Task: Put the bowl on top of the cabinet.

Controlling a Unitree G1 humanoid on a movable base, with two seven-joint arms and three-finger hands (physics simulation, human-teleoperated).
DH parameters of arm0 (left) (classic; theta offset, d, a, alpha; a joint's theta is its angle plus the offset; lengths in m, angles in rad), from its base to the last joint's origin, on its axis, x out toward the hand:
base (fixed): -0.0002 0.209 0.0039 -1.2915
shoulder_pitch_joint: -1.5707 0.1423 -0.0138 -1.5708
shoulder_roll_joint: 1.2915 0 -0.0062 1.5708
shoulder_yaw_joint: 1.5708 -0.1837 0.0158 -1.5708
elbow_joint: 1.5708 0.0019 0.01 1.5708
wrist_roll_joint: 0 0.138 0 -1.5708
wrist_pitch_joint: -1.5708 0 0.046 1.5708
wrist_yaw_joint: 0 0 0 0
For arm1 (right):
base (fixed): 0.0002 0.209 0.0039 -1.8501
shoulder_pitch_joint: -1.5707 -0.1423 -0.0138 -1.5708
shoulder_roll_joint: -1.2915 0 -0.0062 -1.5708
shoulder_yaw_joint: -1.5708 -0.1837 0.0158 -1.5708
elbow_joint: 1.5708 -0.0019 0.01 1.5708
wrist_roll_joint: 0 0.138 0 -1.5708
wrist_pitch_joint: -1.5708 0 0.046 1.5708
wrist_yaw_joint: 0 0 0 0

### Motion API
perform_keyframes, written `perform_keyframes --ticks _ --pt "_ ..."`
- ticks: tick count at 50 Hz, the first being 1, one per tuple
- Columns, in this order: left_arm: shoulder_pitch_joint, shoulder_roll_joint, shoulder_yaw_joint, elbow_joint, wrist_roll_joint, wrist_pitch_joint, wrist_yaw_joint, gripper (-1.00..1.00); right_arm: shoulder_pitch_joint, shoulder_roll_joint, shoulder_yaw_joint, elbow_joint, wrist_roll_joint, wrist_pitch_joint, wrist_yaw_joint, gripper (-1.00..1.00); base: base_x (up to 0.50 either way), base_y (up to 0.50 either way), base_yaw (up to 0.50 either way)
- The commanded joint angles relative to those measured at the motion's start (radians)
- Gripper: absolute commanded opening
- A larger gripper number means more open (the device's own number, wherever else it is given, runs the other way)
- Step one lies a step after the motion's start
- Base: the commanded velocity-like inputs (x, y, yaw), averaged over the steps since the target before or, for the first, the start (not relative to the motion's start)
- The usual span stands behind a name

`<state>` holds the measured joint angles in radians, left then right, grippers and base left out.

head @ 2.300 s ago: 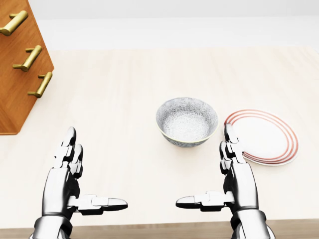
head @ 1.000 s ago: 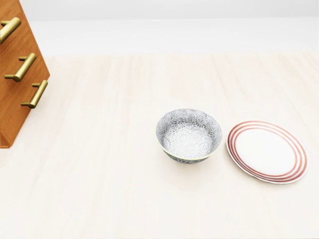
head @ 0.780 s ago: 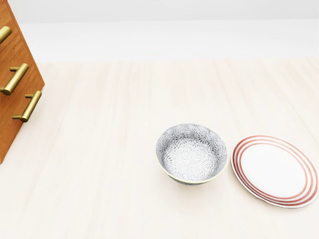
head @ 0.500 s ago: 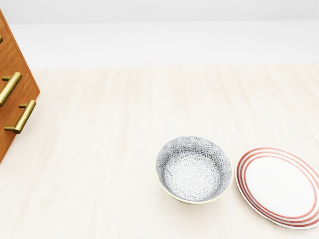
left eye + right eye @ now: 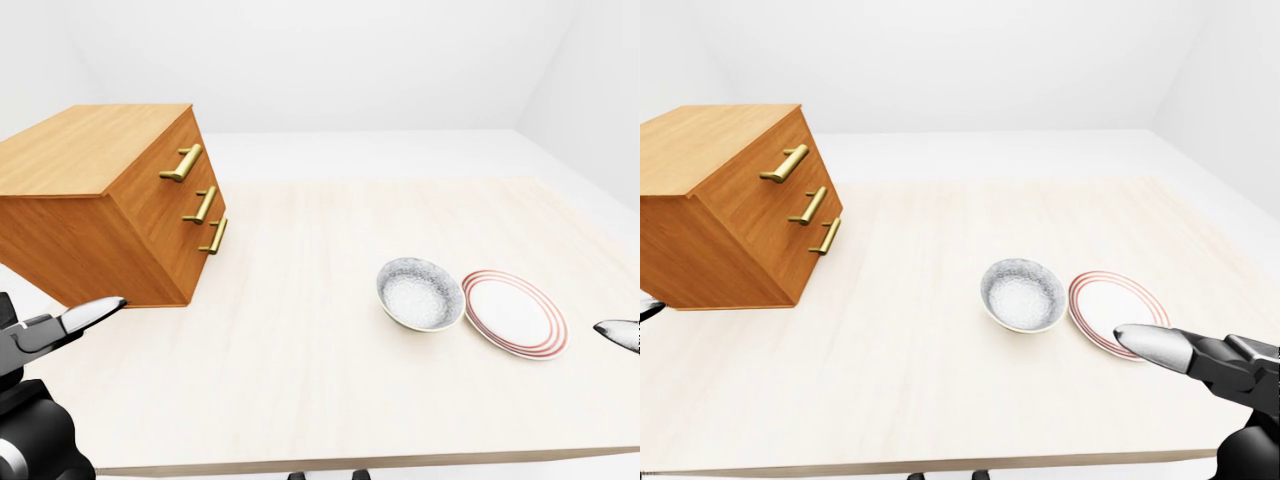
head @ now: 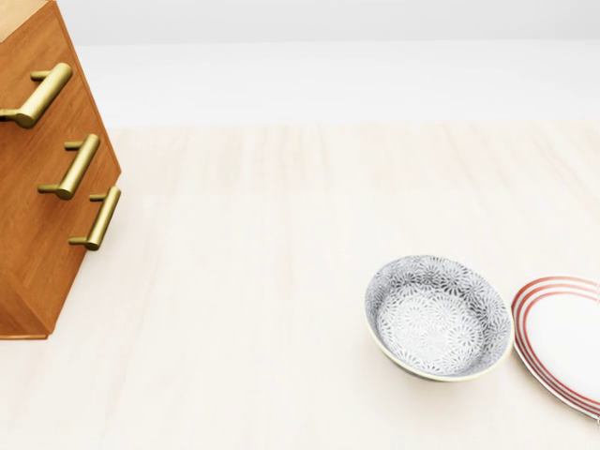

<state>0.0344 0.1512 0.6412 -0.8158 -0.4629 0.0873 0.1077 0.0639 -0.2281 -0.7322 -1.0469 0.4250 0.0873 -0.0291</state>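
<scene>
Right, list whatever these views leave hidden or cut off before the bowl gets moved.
- Left hand: left-eye view shows one fingertip; the picture's edge cuts the rest, so its state is unclear.
- Right hand: right-eye view shows one finger; other fingers are out of view.
- Both hands: absent from the head view.
- Plate: right edge cuts it in the head view.
- Cabinet: its top barely shows in the head view.
- Bowl: underside hidden.

Lower left of the left-eye view: the left hand [image 5: 50, 330], glossy silver tapered fingertip on black housing. Lower right of the right-eye view: the right hand [image 5: 1200, 360], alike.
</scene>
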Motion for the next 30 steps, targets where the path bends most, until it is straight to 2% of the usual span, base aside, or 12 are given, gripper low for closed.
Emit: perform_keyframes --ticks 1,30 --pt "0.002 -0.002 -0.001 0.003 0.004 0.000 -0.004 1.00 0.001 0.012 0.004 0.000 -0.020 0.000 0.015 1.00 0.11 0.50 0.00" --pt "0.001 -0.001 -0.002 -0.003 0.004 0.000 -0.003 1.00 -0.009 0.019 -0.012 0.000 -0.022 0.000 0.032 1.00 0.11 0.50 0.00"
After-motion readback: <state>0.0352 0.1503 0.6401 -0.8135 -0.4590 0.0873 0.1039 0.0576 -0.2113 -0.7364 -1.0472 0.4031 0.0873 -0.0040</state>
